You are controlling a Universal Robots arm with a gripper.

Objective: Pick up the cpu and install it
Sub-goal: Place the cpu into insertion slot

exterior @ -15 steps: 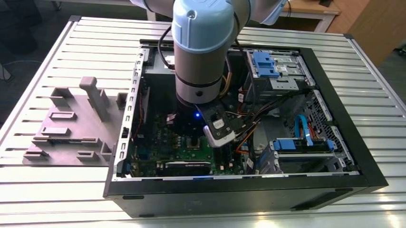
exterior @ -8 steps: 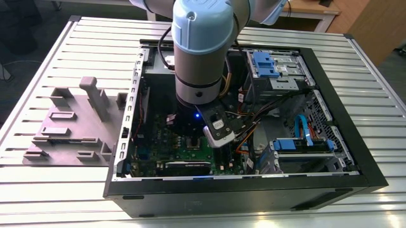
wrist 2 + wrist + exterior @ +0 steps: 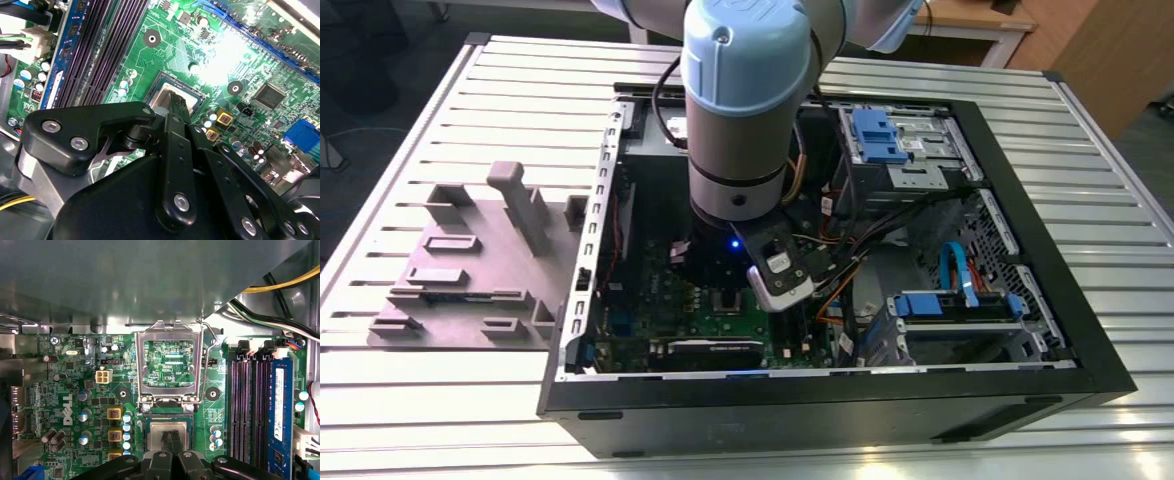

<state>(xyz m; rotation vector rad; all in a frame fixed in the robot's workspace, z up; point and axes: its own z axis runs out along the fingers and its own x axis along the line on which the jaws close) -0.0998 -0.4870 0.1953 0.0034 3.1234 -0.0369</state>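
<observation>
The cpu (image 3: 156, 434), a silvery square, lies flat in the dark socket on the green motherboard (image 3: 75, 390). In the second wrist view the cpu (image 3: 164, 95) shows the same way. My gripper (image 3: 168, 436) stands over its middle with the two thin black fingers (image 3: 164, 439) pressed together, tips at or just above the metal top. In the second wrist view the gripper (image 3: 179, 101) hides part of the chip. The socket's metal load frame (image 3: 140, 365) is swung up and open, its wire lever (image 3: 213, 341) raised. In the exterior view the arm (image 3: 744, 120) reaches down into the open computer case (image 3: 1067, 340).
Dark memory slots (image 3: 247, 405) and a blue memory module (image 3: 278, 415) run beside the socket. Yellow and black cables (image 3: 280, 287) cross near the case wall. Capacitors (image 3: 114, 413) crowd the socket's other side. A grey fixture block (image 3: 480, 260) sits on the slatted table at the exterior view's left.
</observation>
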